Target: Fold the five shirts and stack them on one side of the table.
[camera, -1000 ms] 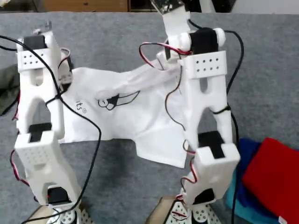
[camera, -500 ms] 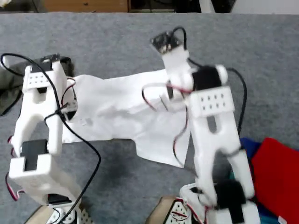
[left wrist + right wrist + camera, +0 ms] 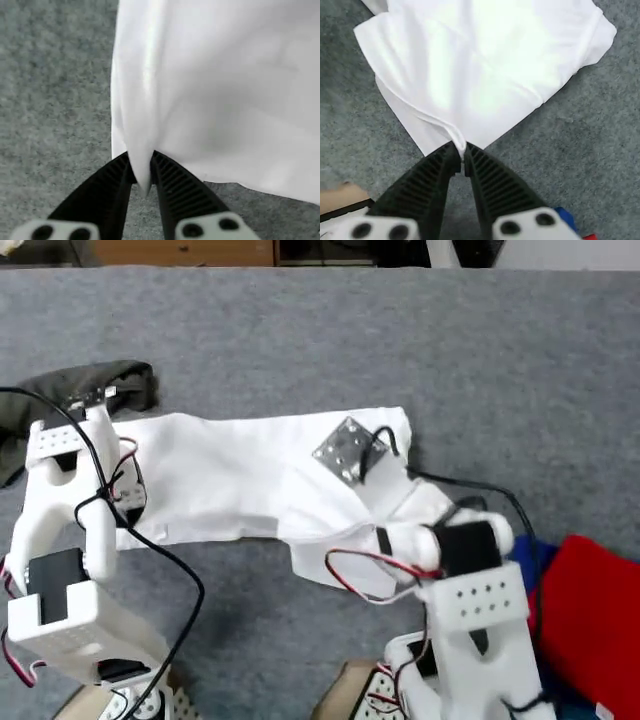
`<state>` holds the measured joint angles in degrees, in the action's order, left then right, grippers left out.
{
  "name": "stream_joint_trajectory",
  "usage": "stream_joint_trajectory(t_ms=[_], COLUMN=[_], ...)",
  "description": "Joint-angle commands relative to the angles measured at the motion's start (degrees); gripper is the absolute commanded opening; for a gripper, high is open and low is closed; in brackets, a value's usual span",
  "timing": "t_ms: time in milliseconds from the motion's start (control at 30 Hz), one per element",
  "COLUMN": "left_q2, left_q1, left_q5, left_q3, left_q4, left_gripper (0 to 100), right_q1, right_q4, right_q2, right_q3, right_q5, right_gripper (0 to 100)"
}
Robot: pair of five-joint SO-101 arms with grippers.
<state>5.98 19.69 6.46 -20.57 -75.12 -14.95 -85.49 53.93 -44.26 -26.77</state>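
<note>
A white shirt (image 3: 250, 480) lies across the middle of the grey table, folded over so that a plain side faces up. My left gripper (image 3: 142, 176) is shut on a pinched fold at the shirt's (image 3: 225, 90) edge, at its left end in the high view. My right gripper (image 3: 462, 152) is shut on a corner of the shirt (image 3: 485, 65), with the cloth spread flat beyond the fingers. The left arm (image 3: 70, 500) stands over the shirt's left end and the right arm (image 3: 440, 550) over its right part.
A dark shirt (image 3: 90, 390) lies crumpled at the table's left edge, just behind the white one. A folded red shirt (image 3: 590, 620) rests on blue cloth (image 3: 525, 560) at the near right. Bare grey table (image 3: 400, 340) stretches along the back.
Both arms have drawn back toward the near edge with the shirt's far edge in their grippers. The cloth has folded over itself and the printed figure is now covered.
</note>
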Motion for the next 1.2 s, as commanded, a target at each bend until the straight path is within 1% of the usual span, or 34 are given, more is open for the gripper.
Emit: stream_joint_trajectory(t_ms=[0,133,300,500,667,800,900,1000,1167], left_q2=[-0.48,-0.13,-0.04,-0.13,-0.13,-0.04,-0.22,-0.40,-0.57], left_q1=[0.62,0.09,0.62,0.70,0.26,0.53,0.62,0.44,0.79], left_q5=[3.78,4.40,4.40,4.48,7.21,7.65,8.09,12.31,12.84], left_q3=[-0.97,-1.49,-1.41,-0.53,-0.35,-0.70,-0.62,-0.18,-0.18], left_q4=[0.18,0.53,3.34,4.13,3.87,4.13,3.69,0.70,-0.53], left_gripper=[2,2,2,2,2,2,2,2,3], right_q1=[2.24,3.12,6.37,6.37,6.81,6.37,6.81,6.99,4.53], right_q4=[0.44,0.70,0.79,0.44,0.35,0.53,0.35,0.79,0.97], right_q2=[3.91,4.62,4.79,4.79,4.79,4.79,4.88,6.11,12.26], right_q3=[-2.15,-6.90,-7.34,-7.96,-10.07,-10.77,-11.30,-12.18,-13.85], right_q5=[-3.08,-5.01,-7.56,-8.62,-11.43,-11.69,-13.98,-15.03,-15.03], right_gripper=[0.5,0.5,0.5,0.5,0.5,0.5,0.5,0.5,1.8])
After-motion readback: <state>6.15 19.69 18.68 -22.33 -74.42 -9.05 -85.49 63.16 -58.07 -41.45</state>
